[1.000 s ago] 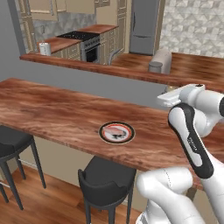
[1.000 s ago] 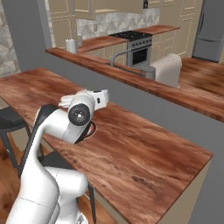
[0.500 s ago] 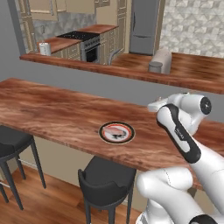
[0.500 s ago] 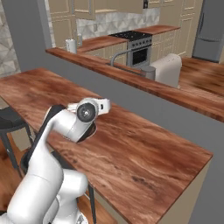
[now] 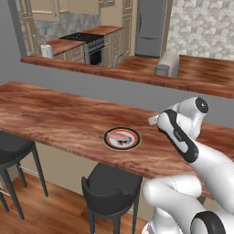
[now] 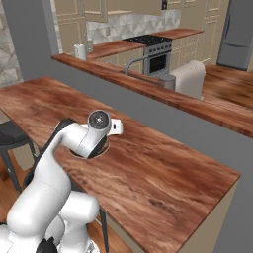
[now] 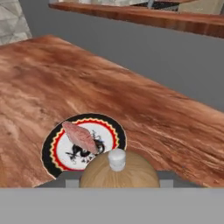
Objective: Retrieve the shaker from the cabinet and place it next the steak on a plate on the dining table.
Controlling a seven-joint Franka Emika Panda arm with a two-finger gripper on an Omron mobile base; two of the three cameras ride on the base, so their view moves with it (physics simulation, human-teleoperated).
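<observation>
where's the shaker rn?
Hand view: the shaker sits bottom centre in the end effector, above the dining table, just short of the plate with the steak.

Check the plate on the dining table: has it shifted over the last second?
No. In the left base view the plate sits at the same spot on the dining table, near its front edge above the stool, as before.
</observation>
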